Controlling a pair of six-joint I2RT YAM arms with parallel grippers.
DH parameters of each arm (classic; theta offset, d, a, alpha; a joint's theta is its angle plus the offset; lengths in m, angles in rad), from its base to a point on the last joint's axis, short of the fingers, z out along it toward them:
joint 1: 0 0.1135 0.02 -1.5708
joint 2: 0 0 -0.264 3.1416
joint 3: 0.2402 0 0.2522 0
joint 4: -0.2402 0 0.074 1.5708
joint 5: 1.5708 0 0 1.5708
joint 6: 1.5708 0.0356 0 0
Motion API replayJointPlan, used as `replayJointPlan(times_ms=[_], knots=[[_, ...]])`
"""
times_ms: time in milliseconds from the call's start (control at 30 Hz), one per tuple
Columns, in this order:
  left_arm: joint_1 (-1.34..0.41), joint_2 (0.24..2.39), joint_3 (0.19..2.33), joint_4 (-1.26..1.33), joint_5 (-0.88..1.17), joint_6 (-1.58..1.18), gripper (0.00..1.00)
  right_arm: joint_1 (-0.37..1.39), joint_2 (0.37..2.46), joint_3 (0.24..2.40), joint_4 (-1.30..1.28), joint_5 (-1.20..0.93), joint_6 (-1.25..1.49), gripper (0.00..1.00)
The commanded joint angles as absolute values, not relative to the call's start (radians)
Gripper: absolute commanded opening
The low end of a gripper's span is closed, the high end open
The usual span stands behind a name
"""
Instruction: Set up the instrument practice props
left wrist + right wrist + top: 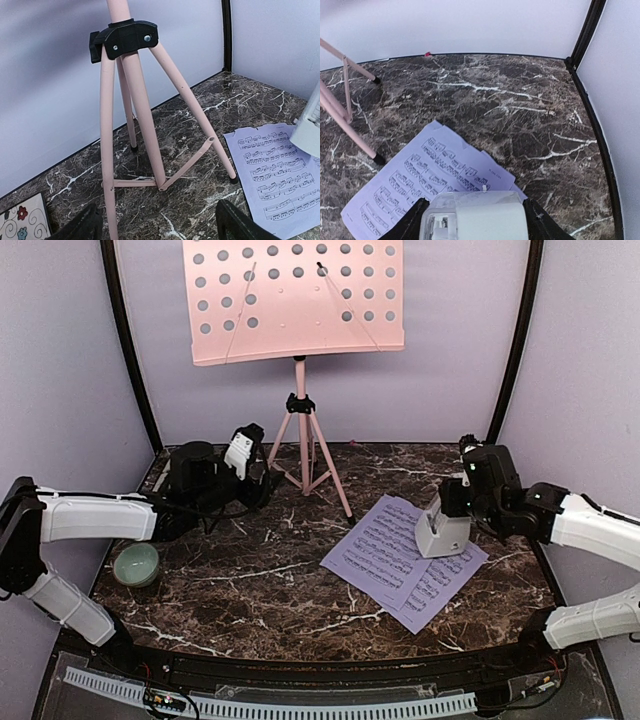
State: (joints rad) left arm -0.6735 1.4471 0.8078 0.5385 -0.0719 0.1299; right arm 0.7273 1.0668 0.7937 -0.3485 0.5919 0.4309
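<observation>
From above, a pink perforated music stand (293, 300) rises on tripod legs at the far centre of a dark marbled bench (250, 590). White sheet-music pages (385, 560) lie overlapping right of centre. A white-grey pyramid-shaped metronome (443, 530) overlaps their right edge, clasped by the right pincer (450, 518). The left pincer (243, 455) hovers just left of the stand's legs. A small pale green bowl (136, 564) rests near the bench's left edge.

In the left wrist view, the left pincer is released. Its dark fingers (82, 227) are spread wide and hold nothing, with the pink tripod legs standing just beyond them. A square floral-patterned coaster (22, 225) shows at lower left, and the pages lie to the right.

In the right wrist view, the black fingers (412, 220) press against both sides of the metronome. The pages lie beneath and beyond it. Whether the metronome's base touches the paper cannot be told.
</observation>
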Motion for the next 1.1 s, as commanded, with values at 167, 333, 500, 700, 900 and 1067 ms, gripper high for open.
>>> replayJointPlan(times_ms=[167, 333, 500, 700, 900, 1067], knots=[[-0.744, 1.479, 0.808, 0.537, 0.004, 0.150, 0.76, 0.460, 1.260, 0.996, -0.050, 0.467, 0.192, 0.37], [-0.823, 1.541, 0.835, 0.506, 0.053, 0.158, 0.71, 0.326, 1.378, 1.065, 0.011, 0.383, 0.156, 0.36], [-0.916, 1.663, 0.931, 0.452, 0.105, 0.167, 0.66, 0.230, 1.509, 1.139, 0.018, 0.314, 0.149, 0.37], [-0.984, 1.852, 1.097, 0.387, 0.135, 0.135, 0.65, 0.209, 1.564, 1.146, 0.055, 0.298, 0.161, 0.38], [-0.997, 2.003, 1.248, 0.277, 0.131, 0.133, 0.61, 0.209, 1.586, 1.195, 0.043, 0.306, 0.151, 0.49], [-0.999, 2.061, 1.296, 0.204, 0.131, 0.135, 0.61, 0.207, 1.614, 1.201, 0.038, 0.309, 0.146, 0.61]])
